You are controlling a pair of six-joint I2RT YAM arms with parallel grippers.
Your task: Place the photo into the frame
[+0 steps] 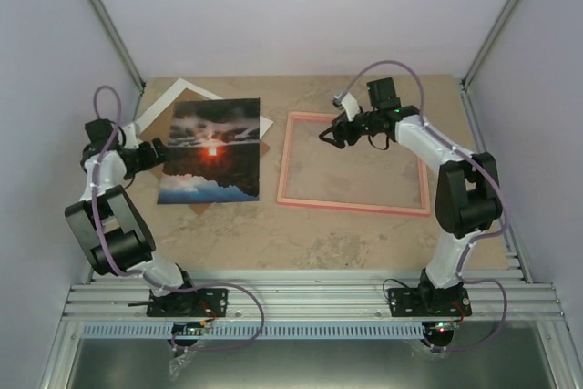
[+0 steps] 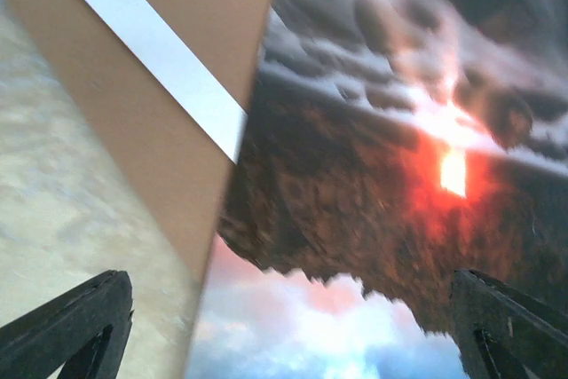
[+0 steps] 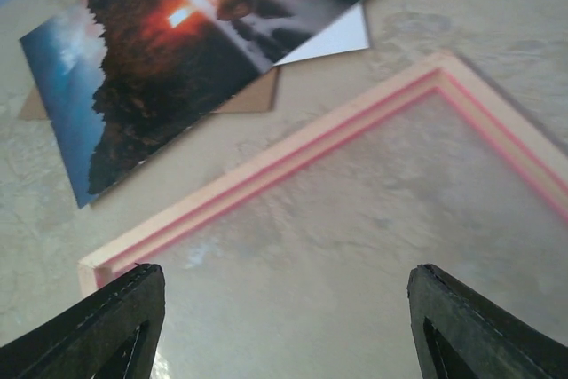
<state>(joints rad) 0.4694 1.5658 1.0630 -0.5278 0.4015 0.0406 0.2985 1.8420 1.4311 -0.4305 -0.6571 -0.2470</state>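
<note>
the photo (image 1: 211, 150) lies face up on the left side of the worktop (image 1: 364, 248), on top of a white mat (image 1: 185, 91) and a brown board (image 2: 169, 175). the pink frame (image 1: 355, 206) lies flat to its right, near the photo but apart from it. the left gripper (image 1: 157, 154) sits at the photo's left edge, released, jaws spread wide and empty. the right gripper (image 1: 332, 135) is above the frame's far left corner, also spread and grasping nothing.
</note>
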